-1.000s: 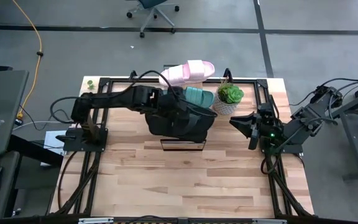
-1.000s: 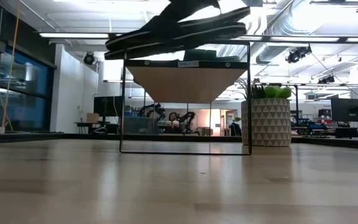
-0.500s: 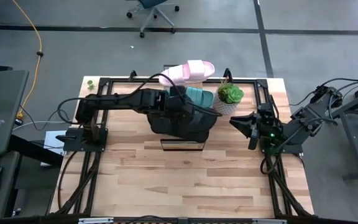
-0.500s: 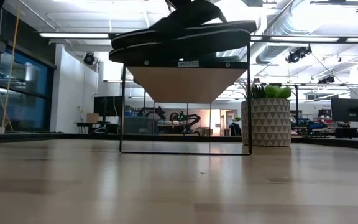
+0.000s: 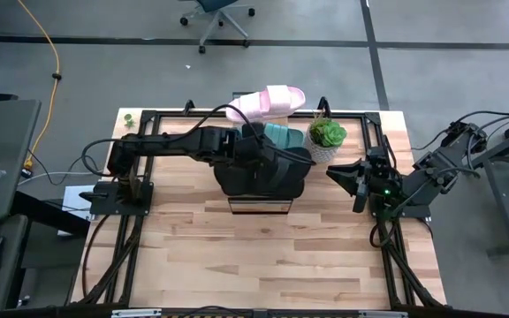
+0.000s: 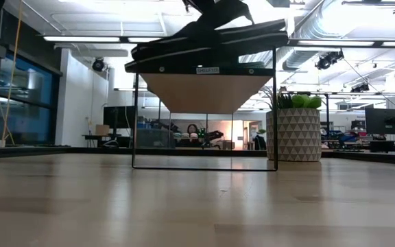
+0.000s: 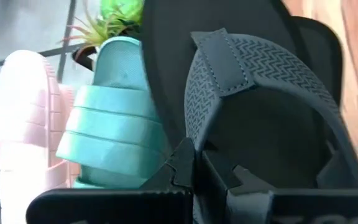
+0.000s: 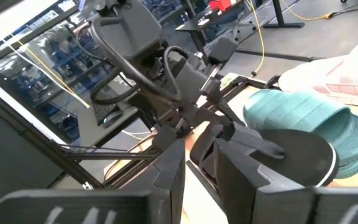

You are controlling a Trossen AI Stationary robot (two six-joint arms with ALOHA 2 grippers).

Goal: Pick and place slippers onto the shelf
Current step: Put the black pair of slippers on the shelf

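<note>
Tabletop [image 5: 263,256] lies bare in front, and at its centre the left end effector [image 5: 268,157] is clamped on the black flip-flop [image 5: 263,177], holding it over the shelf [image 6: 204,71]. Beyond, toward twelve o'clock, lie the teal slide [image 5: 283,136] and pink slide [image 5: 266,102]; at three o'clock the right end effector [image 5: 345,177] waits, fingers apart.

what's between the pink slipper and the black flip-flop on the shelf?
The teal slipper sits between the pink slipper and the black flip-flop, clearest in the high view.

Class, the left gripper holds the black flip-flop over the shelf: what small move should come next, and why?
Probably open the left gripper and release. The flip-flop seems to rest on the shelf beside the teal slide.
</note>
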